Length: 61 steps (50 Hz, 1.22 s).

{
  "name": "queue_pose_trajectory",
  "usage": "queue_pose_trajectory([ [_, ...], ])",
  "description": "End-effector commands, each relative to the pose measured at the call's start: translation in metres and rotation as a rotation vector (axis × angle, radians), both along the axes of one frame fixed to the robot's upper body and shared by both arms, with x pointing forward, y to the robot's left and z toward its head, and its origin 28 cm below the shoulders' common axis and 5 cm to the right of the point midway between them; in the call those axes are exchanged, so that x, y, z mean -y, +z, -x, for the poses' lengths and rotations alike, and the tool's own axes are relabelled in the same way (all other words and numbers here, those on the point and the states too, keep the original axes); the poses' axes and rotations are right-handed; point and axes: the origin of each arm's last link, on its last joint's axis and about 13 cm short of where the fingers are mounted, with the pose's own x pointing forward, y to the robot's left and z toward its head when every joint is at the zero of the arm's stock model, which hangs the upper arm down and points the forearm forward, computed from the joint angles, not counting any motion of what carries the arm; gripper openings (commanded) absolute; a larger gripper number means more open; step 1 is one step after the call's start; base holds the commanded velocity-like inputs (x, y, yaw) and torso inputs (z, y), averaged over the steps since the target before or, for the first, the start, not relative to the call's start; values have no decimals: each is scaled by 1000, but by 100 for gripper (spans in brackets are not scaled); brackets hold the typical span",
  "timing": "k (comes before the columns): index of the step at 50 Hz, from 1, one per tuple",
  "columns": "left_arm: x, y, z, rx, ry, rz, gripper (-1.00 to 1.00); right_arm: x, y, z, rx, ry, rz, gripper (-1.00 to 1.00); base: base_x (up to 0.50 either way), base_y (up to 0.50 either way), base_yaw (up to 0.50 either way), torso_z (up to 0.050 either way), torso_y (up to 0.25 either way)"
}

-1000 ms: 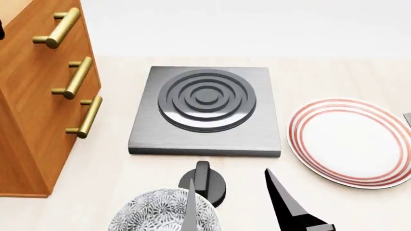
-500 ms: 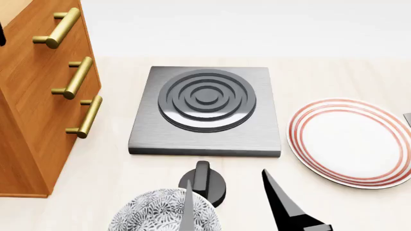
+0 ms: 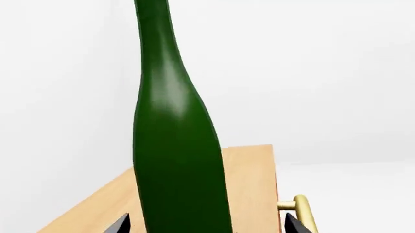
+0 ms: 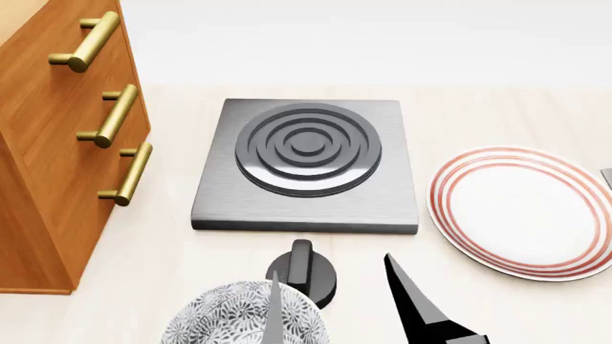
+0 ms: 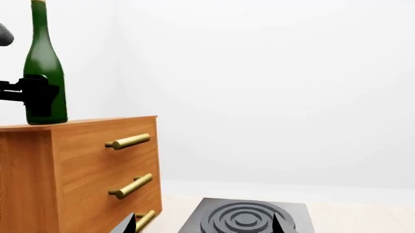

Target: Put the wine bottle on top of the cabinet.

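The wine bottle (image 5: 44,73) is dark green and stands upright on the top of the cabinet (image 5: 91,160), an orange-brown drawer unit with brass bar handles. It also fills the left wrist view (image 3: 175,155). My left gripper (image 3: 204,225) is open, with its jaws either side of the bottle's lower body and bare cabinet top showing in the gaps. The same gripper shows as a black shape at the bottle in the right wrist view (image 5: 36,94). My right gripper (image 4: 340,312) is open and empty, low over the table's front. The cabinet (image 4: 57,143) stands at the left in the head view.
A grey square hob (image 4: 308,161) with ring burner lies mid-table. A white plate with red rings (image 4: 521,211) is at the right. A patterned bowl (image 4: 239,319) and a black knob-like object (image 4: 304,269) sit near the front edge. A grey item (image 4: 606,175) pokes in at the right edge.
In the head view, the dark bit of my left arm at the left edge has gone out of view. My right gripper's fingers have shifted slightly left.
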Motion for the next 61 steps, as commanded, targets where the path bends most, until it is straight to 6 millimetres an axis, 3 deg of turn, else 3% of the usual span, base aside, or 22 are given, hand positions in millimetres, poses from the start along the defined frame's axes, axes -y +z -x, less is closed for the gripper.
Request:
queue_pose_trajectory([
  [1,13,-11,30,113,-81,-45,100,0,1,0,0,1,0,100,0,0,0,0,0],
  [13,40,-31,81,287,-192,35,100,-2,0,1,0,8,3,100,0,0,0,0,0],
  [18,55,-47,94,284,-249,37,100,-2,2,2,4,9,2,100,0,0,0,0,0],
  [22,65,-61,108,305,-255,-81,100,-2,3,2,7,9,1,100,0,0,0,0,0],
  [30,83,-92,141,304,-304,-14,100,-4,0,1,4,14,1,100,0,0,0,0,0],
  [42,107,-118,163,283,-373,8,100,-4,1,1,4,16,5,100,0,0,0,0,0],
  [49,109,-125,176,275,-371,45,100,-5,0,1,2,18,6,100,0,0,0,0,0],
  [61,108,-130,177,248,-369,40,100,-5,-1,1,1,19,6,100,0,0,0,0,0],
])
